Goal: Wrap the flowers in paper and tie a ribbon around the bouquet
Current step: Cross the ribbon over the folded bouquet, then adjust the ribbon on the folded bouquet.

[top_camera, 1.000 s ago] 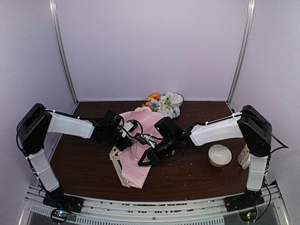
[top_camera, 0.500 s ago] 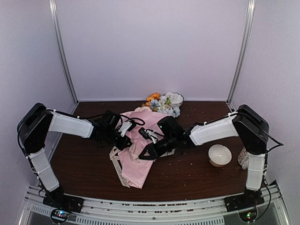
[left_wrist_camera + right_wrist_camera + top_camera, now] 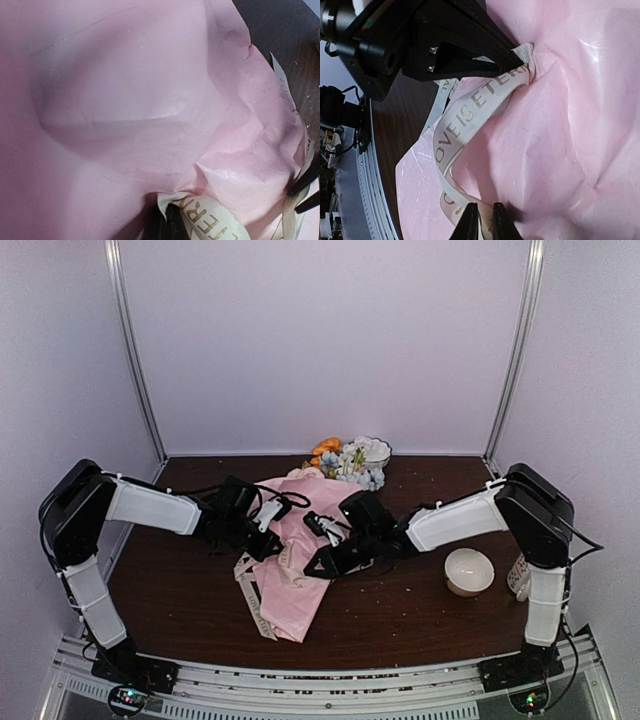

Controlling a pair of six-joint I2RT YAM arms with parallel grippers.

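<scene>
This is a robot lab, with a small test booth in it. A left robot arm [image 3: 150, 508] and a right robot arm [image 3: 455, 520], both white and black, are bolted to a metal rail [image 3: 330, 685] at the near edge of a dark brown table [image 3: 400, 625]. Plain pale walls [image 3: 330, 340] close in three sides. Shiny metal poles [image 3: 135, 350] stand in the back corners. Black cables [image 3: 590, 540] run along the arms, and little lights [image 3: 127, 698] glow at the bases.
</scene>
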